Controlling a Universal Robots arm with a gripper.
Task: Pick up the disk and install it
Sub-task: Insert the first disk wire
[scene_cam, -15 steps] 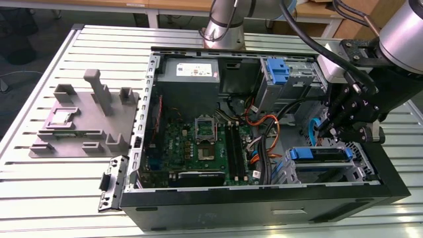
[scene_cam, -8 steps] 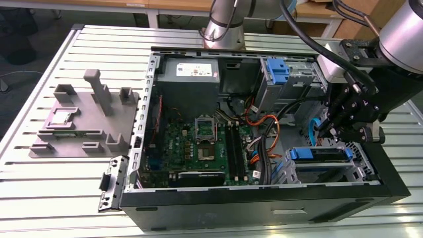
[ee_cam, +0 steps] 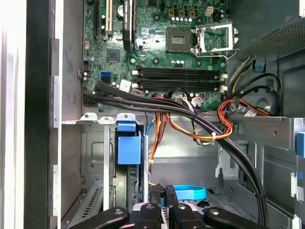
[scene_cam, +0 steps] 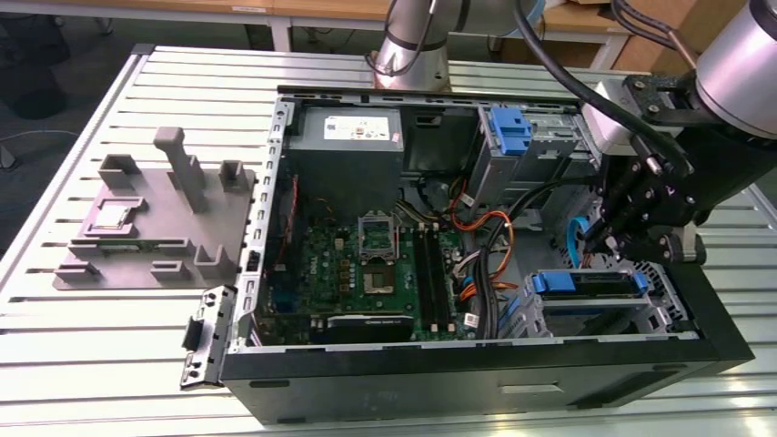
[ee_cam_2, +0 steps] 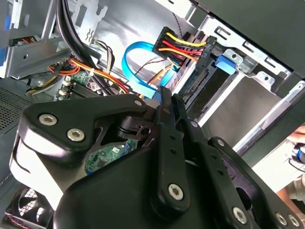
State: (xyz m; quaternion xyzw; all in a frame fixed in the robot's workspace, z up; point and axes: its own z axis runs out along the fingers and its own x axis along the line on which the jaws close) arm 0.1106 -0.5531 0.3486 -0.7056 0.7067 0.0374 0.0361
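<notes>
- Gripper over the open computer case, fingers closed on the blue ribbon cable.
- Disk seated in the drive bay, at gripper's 6 o'clock in the exterior view.

Robotics lab: slotted aluminium bench, opened computer case, grey fixtures.

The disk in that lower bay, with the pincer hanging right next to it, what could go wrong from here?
Two likely risks:
1. The blue ribbon cable is held in the pincer, so a sideways move might drag it.
2. The disk sits in its bay with the red and yellow wires meeting its connector end; a push there could strain that plug.
</notes>
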